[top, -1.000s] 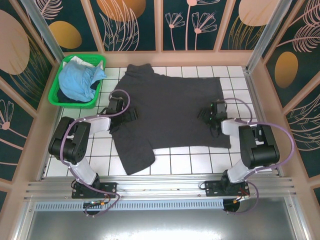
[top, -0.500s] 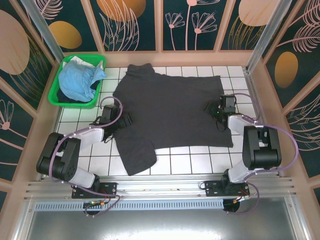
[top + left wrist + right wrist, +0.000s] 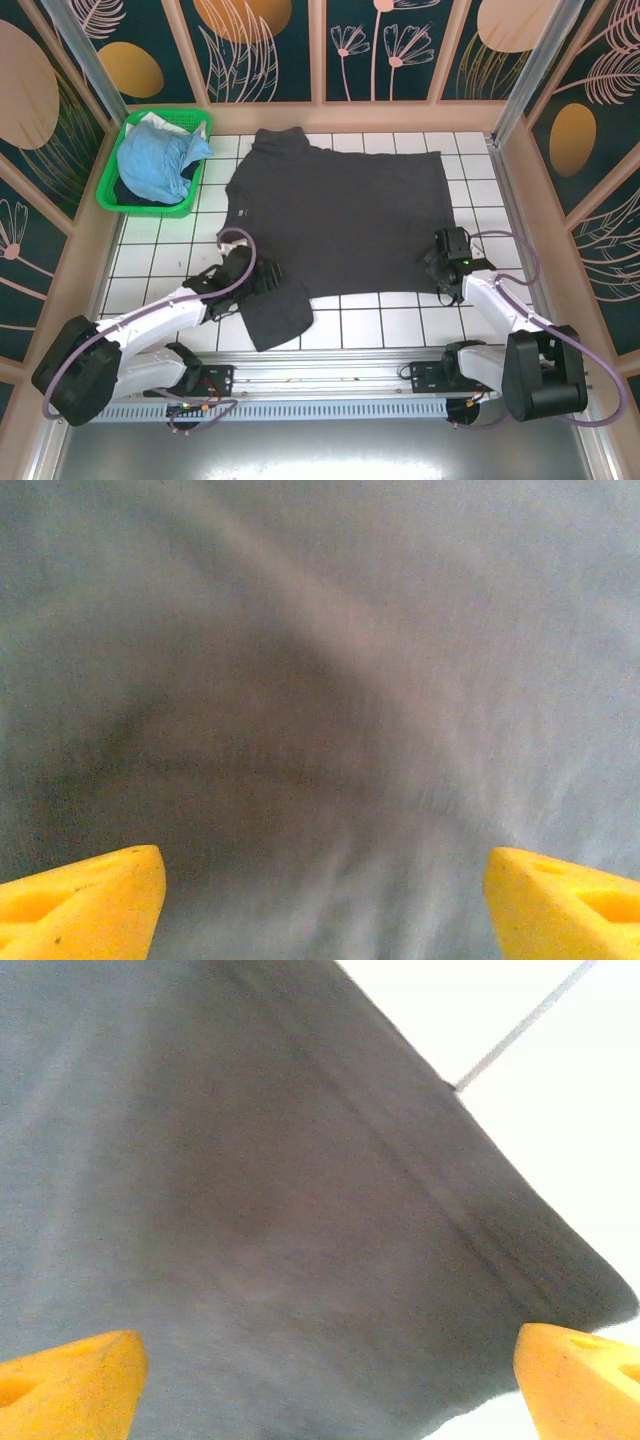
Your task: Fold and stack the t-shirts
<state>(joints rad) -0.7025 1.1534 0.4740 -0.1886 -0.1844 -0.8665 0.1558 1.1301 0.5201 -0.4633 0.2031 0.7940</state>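
Left gripper [image 3: 262, 281] first: we see its jaws spread wide, set over the near sleeve of the dark charcoal t-shirt [image 3: 340, 215]. From its wrist camera the left gripper [image 3: 320, 910] shows us two yellow fingertips [image 3: 85, 900], one in each bottom corner and both cut off by the frame. Grey cloth [image 3: 320, 680] fills the gap between them. That view is soft and blurred, so we cannot tell whether the tips press into the fabric or sit just above it.

Over to the right gripper [image 3: 436, 262], and it is wide open too, at the shirt's near hem corner. Up close, the right gripper [image 3: 320, 1385] has the stitched hem of the shirt [image 3: 250, 1210] running diagonally ahead of it. Bare white counter [image 3: 560, 1110] and one thin tile line lie beyond the hem on the outer side. Again the fingertips [image 3: 580, 1380] are clipped, and we can't make out any contact.

From above, the shirt lies spread flat on the tiled counter [image 3: 400, 325], reaching away from both grippers. The sleeve edge under the left gripper is hidden by the arm.

Far beyond the left gripper, off to its outer side, the light blue t-shirt [image 3: 155, 160] sits bunched in the green basket [image 3: 113, 195]. Something dark shows under it, but we can't say what.
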